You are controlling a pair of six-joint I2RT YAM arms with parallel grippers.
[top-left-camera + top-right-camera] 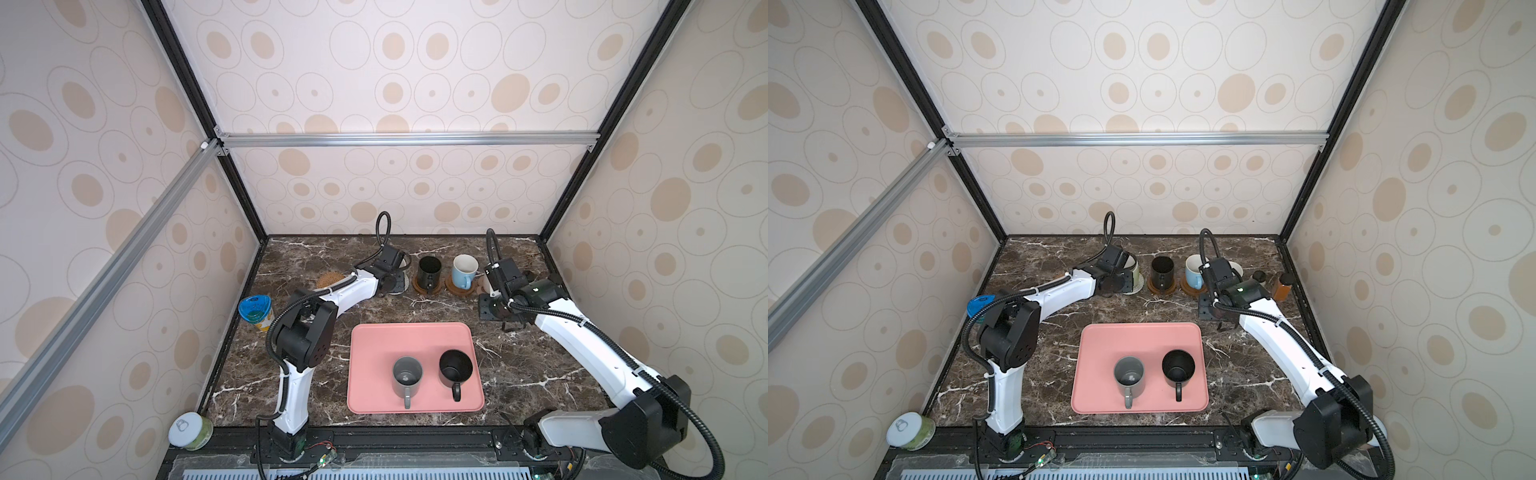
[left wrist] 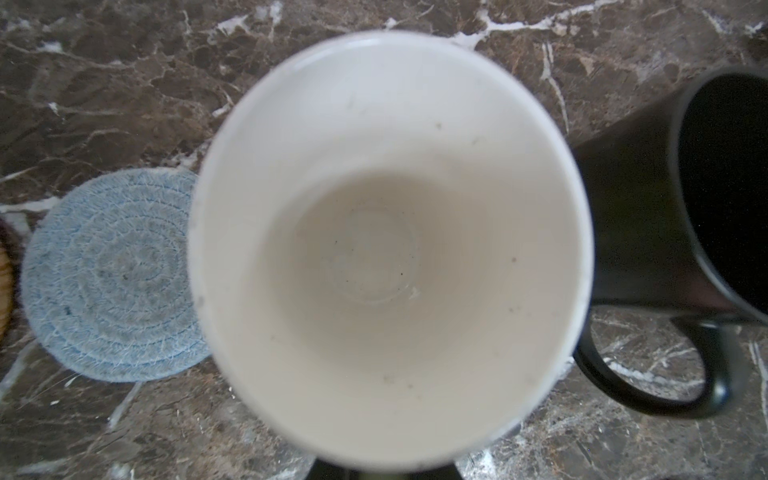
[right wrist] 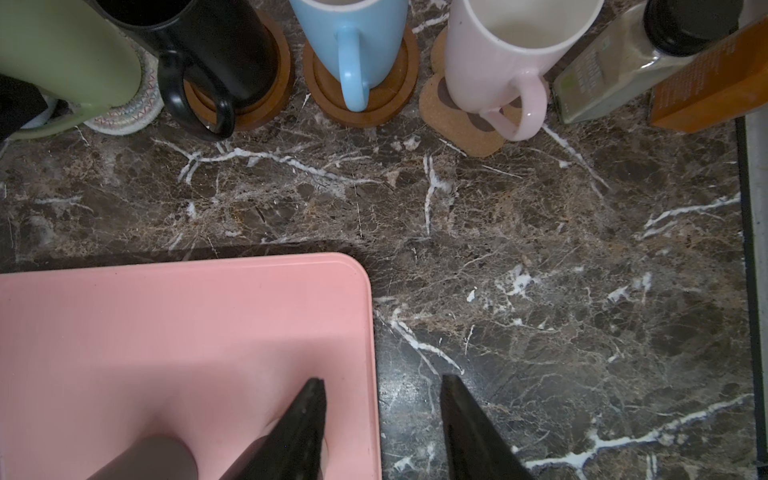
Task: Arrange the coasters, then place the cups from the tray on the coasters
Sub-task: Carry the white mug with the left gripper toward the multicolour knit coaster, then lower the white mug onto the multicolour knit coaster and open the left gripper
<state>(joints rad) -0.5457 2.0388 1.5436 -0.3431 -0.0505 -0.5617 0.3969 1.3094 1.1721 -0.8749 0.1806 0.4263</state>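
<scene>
Setting green mug (image 3: 70,54) on cream mat (image 3: 133,110), upper left of the right wrist view.
Left gripper (image 1: 392,281) clamped on its handle: lower level, centre it, clear of the black mug (image 3: 216,45), then release. Right gripper (image 3: 381,378) empty, jaws apart, over tray (image 3: 124,332) corner.

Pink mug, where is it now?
In the right wrist view the pink mug stands on the paw-shaped coaster, between the blue mug and a spice jar, at the back right of the table.
</scene>
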